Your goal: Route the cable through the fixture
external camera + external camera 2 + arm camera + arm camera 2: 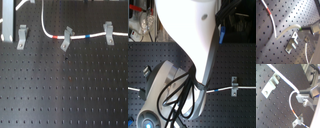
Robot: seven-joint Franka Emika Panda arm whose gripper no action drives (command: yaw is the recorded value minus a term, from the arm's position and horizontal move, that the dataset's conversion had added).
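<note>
The white cable [46, 27] drops from the top of the first exterior view and bends right. Its red band [59, 37] lies just before the middle tilted clip [66, 38], and its blue band [87, 36] before the squat right clip [107, 33]. The fixture [22, 36], the grey clip on a long slanted foot, stands apart at the first exterior view's left with no cable in it. It also shows in the second wrist view [270, 86]. My gripper [304, 96] is shut on the cable [291, 101] above the board, and also shows in the first wrist view [307, 29]. It is at the far left of the first exterior view and hidden by my arm in the second.
My gripper reaches in at the first exterior view's far left, beside the fixture. The black perforated board [65, 90] carries all the clips. In the second exterior view my white arm [193, 45] and its black hoses hide most of the board.
</note>
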